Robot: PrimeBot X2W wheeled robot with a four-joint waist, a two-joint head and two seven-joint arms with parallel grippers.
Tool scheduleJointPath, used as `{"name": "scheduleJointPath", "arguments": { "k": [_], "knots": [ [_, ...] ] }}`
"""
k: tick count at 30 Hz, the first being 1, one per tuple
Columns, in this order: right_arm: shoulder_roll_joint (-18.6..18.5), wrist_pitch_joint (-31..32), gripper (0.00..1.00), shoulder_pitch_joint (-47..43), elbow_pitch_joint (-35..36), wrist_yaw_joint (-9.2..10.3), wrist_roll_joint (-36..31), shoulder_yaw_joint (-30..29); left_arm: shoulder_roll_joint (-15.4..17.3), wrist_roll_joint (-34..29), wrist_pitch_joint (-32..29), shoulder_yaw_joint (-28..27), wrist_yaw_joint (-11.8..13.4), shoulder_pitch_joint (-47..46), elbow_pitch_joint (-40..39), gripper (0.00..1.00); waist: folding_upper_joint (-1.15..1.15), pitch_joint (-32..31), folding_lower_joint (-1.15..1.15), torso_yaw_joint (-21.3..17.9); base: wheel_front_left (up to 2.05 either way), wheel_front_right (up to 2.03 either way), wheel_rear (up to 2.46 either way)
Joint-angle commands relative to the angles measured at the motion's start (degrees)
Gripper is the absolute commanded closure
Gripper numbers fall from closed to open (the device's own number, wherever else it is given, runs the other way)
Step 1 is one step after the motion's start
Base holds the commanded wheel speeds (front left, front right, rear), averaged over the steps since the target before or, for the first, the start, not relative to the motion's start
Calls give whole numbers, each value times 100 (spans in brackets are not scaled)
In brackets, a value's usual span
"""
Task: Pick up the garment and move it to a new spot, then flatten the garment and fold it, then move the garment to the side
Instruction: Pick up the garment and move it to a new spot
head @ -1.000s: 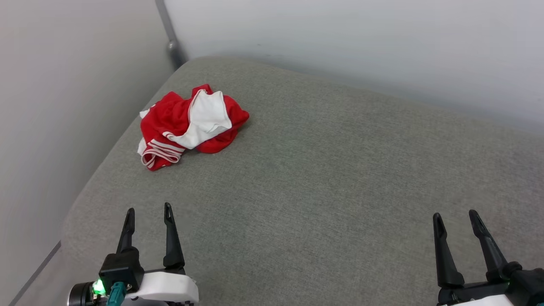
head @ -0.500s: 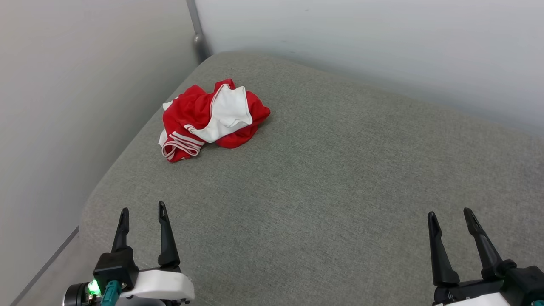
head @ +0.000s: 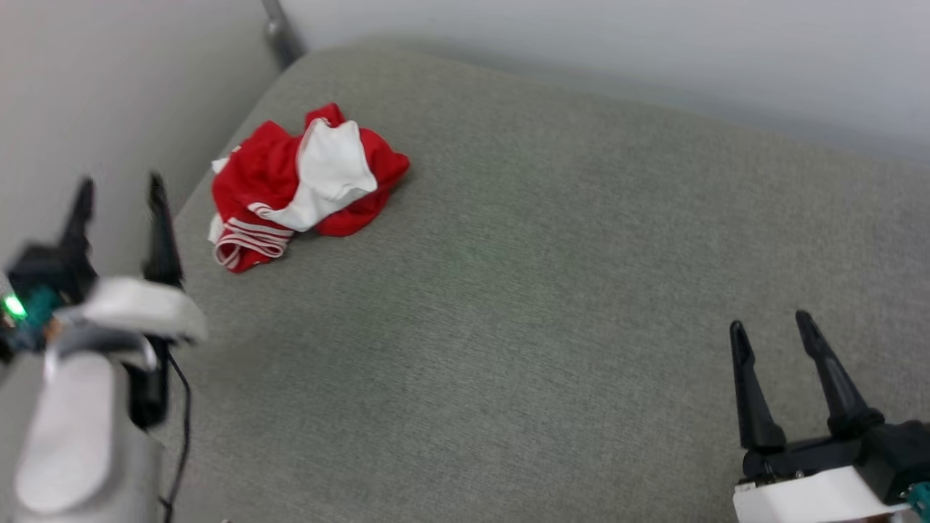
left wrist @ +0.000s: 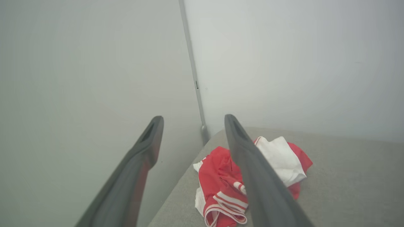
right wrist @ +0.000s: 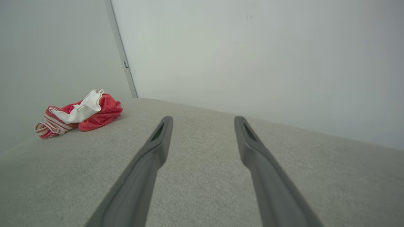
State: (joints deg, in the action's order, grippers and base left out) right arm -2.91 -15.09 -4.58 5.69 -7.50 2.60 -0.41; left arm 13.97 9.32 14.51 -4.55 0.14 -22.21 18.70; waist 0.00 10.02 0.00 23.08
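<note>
Spot crumpled red jersey T-shirt (head: 301,185) at far left corner of grey cushion (head: 545,290), untouched. Find left gripper (head: 120,179) by cushion's left edge, fingers apart, empty, short of shirt. Find right gripper (head: 769,322) over cushion's near right, apart, empty too. Count nothing done: pickup, flattening, folding, moving aside all ahead

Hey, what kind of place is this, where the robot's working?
Probably the corner of an indoor room, maybe a test space set up like a bedroom. A grey fabric mattress sits against plain pale walls that meet at a corner, and a crumpled red-and-white shirt lies on it.
</note>
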Motion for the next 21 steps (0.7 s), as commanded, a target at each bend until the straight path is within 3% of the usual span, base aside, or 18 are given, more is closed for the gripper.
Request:
{"name": "scheduleJointPath", "arguments": {
  "k": [1, 9, 15, 21],
  "knots": [
    [5, -12, 0, 152, 62, 3, -62, -33, 176, 29, -175, -25, -106, -442, 185, 0, 0, 343, 0, -278, 0, 0, 0],
    [5, -12, 0, 502, 189, 3, -225, -79, 1107, 325, -1706, 199, -656, -2255, 785, 0, 0, 1021, 0, -693, 0, 0, 0],
    [5, -12, 0, 739, 367, 3, -331, -29, 1753, 1033, -3505, 546, -742, -3141, 973, 0, 0, 1482, 0, -1011, 0, 0, 0],
    [5, -12, 0, 945, 632, 3, -420, -37, 2411, 2216, -5180, 1057, -746, -3545, 777, 0, 0, 1955, 0, -1236, 0, 0, 0]
  ]
}}
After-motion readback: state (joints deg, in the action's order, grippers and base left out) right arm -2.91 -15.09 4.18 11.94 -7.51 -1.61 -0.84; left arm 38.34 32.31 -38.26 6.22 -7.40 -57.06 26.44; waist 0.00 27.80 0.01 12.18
